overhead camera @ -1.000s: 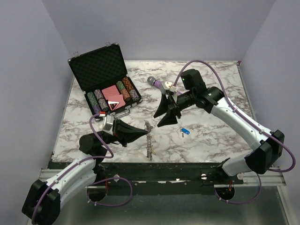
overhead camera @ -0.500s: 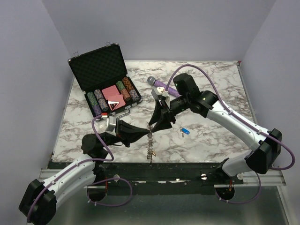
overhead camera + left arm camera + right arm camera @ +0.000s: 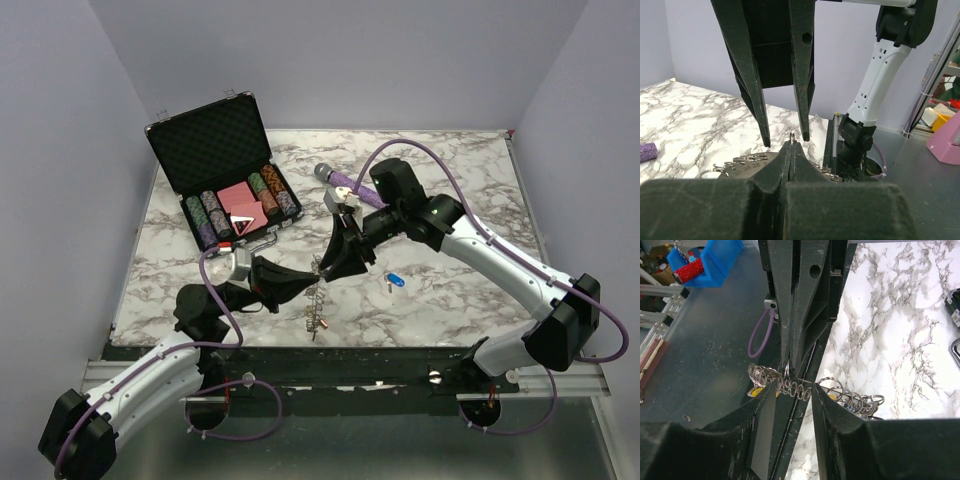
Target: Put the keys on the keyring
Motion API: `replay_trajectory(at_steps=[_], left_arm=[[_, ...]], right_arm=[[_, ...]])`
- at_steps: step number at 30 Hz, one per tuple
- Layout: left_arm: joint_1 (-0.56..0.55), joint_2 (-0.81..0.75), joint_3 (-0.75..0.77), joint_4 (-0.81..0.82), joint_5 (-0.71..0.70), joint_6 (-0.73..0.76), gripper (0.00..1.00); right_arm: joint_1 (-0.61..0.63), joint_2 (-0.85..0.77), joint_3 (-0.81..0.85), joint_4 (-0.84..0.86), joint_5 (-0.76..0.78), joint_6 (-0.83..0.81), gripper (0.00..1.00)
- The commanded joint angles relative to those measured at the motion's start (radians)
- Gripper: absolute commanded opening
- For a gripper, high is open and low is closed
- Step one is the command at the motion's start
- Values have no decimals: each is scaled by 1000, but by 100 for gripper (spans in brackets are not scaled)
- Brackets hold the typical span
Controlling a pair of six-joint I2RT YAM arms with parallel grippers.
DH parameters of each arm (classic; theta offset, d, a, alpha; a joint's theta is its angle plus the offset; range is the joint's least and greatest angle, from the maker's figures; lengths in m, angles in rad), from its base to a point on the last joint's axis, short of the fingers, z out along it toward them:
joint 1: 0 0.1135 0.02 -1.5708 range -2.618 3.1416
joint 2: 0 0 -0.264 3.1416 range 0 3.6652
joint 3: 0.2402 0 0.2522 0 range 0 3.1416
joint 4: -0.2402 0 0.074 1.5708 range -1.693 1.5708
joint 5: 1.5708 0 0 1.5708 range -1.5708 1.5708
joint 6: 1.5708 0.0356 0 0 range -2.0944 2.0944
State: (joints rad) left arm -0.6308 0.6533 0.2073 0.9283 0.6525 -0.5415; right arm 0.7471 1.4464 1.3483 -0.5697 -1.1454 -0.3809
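Observation:
The keyring (image 3: 316, 308), a silvery chain of small rings, hangs from my left gripper (image 3: 314, 272), lower end near the table's front edge. The left wrist view shows the left gripper (image 3: 791, 144) shut on one small ring, and the keyring's numbered part (image 3: 747, 162) below. My right gripper (image 3: 333, 268) meets it from the far side. In the right wrist view the right gripper (image 3: 792, 392) is open, straddling a stretch of the keyring (image 3: 800, 389). A yellow-capped key (image 3: 755, 391) hangs there. A blue-capped key (image 3: 393, 280) lies on the marble to the right.
An open black case (image 3: 215, 150) of poker chips stands at the back left. A purple microphone (image 3: 335, 178) lies behind the right gripper. The table's front edge and a black rail (image 3: 330, 352) run just below the keyring.
The left gripper hardly moved, stayed shut on the keyring and kept its upper end off the marble. The right gripper came down and left to it, and its jaws have narrowed.

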Motion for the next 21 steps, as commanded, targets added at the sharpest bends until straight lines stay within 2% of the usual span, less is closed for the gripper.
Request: replay_trajectory(at_steps=[1, 11, 16, 19, 21], left_arm=[[-9, -21, 44, -13, -44, 32, 0], [-24, -12, 52, -13, -53, 38, 0], [-26, -17, 57, -43, -57, 52, 0], [-26, -23, 52, -51, -65, 57, 0], [-26, -30, 50, -59, -71, 60, 0]], right_arm=[[8, 2, -11, 16, -17, 22, 42], [20, 11, -24, 42, -11, 48, 38], [20, 9, -20, 41, -7, 50, 32], [21, 8, -20, 36, 9, 45, 32], [21, 5, -15, 19, 22, 37, 39]])
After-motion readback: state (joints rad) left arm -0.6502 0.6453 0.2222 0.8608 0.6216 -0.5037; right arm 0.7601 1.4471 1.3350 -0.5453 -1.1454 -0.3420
